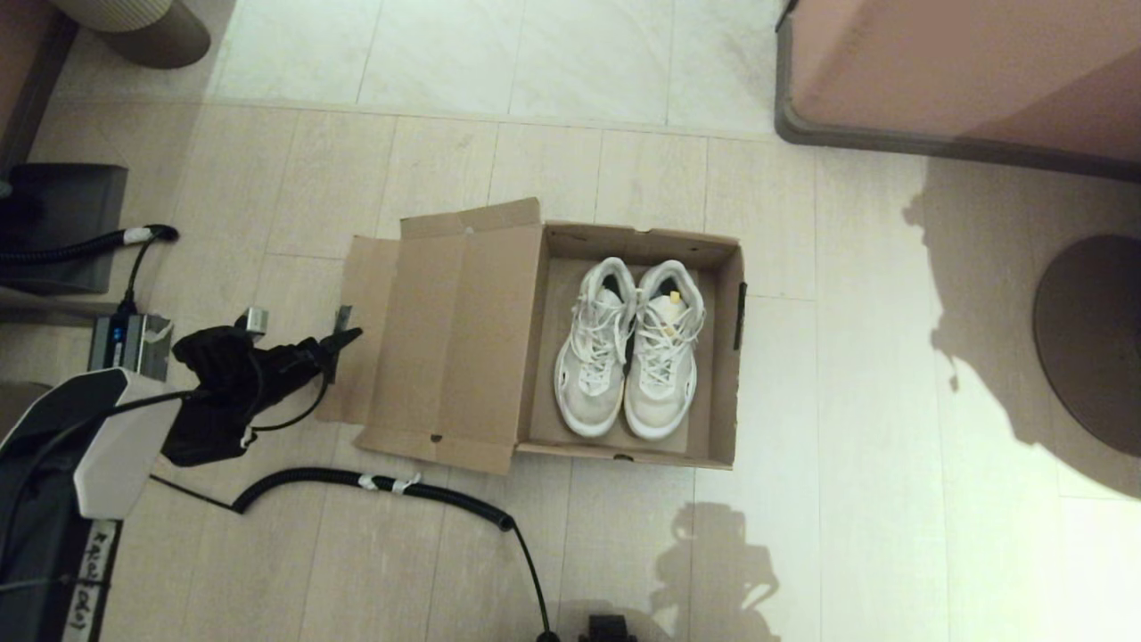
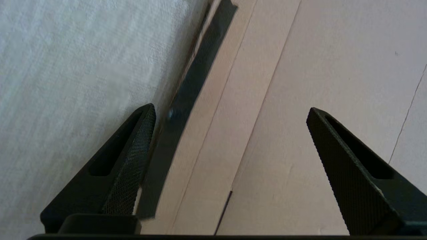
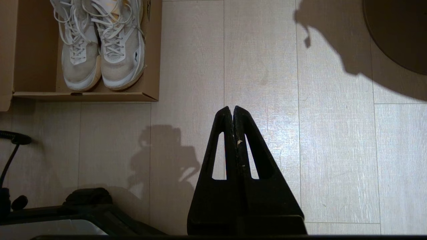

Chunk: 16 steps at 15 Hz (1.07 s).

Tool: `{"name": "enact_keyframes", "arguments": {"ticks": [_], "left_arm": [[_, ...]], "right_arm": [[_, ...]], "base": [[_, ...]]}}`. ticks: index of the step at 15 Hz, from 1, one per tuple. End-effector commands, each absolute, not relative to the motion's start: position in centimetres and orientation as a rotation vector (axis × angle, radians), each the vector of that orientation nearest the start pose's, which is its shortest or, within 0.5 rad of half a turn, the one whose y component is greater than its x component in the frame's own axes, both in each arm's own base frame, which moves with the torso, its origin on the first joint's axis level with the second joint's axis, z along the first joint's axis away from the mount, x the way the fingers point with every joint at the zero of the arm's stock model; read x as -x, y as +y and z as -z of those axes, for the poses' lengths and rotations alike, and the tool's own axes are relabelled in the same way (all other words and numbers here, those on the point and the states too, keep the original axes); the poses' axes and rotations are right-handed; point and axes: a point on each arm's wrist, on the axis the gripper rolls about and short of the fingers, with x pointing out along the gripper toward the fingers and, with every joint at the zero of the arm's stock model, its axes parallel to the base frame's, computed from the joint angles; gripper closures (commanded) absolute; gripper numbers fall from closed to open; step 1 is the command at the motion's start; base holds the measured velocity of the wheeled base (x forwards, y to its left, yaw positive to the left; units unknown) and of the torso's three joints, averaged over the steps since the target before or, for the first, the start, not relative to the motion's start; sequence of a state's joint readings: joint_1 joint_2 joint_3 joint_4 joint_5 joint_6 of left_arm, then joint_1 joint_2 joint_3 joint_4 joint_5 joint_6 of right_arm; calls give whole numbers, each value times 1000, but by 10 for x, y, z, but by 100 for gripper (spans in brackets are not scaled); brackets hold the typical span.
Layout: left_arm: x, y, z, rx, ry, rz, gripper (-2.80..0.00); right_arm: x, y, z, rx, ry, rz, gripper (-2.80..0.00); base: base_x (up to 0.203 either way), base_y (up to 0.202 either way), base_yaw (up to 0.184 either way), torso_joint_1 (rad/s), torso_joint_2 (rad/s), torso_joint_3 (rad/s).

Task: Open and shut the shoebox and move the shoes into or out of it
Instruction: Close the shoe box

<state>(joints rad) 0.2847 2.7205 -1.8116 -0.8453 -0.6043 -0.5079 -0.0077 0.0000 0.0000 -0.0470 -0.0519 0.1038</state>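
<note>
The brown cardboard shoebox stands open on the floor, its hinged lid folded out flat to the left. Both white lace-up shoes lie side by side inside, toes toward me; the right one carries a small yellow tag. My left gripper is open at the lid's outer edge flap. In the left wrist view the left gripper straddles that flap, with one finger beside the dark tape strip. My right gripper hangs shut and empty over bare floor, to the near right of the shoebox and shoes.
A pink-brown furniture block fills the far right corner. A dark round base sits at the right edge. A black corrugated cable runs across the floor just in front of the lid. Dark equipment stands at the left.
</note>
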Motion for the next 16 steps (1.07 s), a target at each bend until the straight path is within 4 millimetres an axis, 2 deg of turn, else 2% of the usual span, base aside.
{"name": "enact_keyframes", "arguments": {"ticks": [1, 5, 10, 11, 16], "left_arm": [[-517, 137, -30, 532, 136, 302, -280], [-511, 135, -37, 547, 149, 305, -280], [-513, 132, -34, 562, 157, 310, -280], [-513, 133, -34, 563, 156, 308, 0], [-513, 133, -31, 564, 160, 307, 0]], "right_arm": [[22, -1, -77, -105, -35, 58, 0], [22, -1, -77, -105, -35, 58, 0], [22, -1, -77, -105, -35, 58, 0], [22, -1, -77, -105, -35, 58, 0], [22, -1, -77, -105, -35, 58, 0]], "base": [[0, 0, 0, 0, 0, 0], [0, 0, 0, 0, 0, 0], [0, 0, 0, 0, 0, 0], [0, 0, 0, 0, 0, 0], [0, 0, 0, 0, 0, 0]]}}
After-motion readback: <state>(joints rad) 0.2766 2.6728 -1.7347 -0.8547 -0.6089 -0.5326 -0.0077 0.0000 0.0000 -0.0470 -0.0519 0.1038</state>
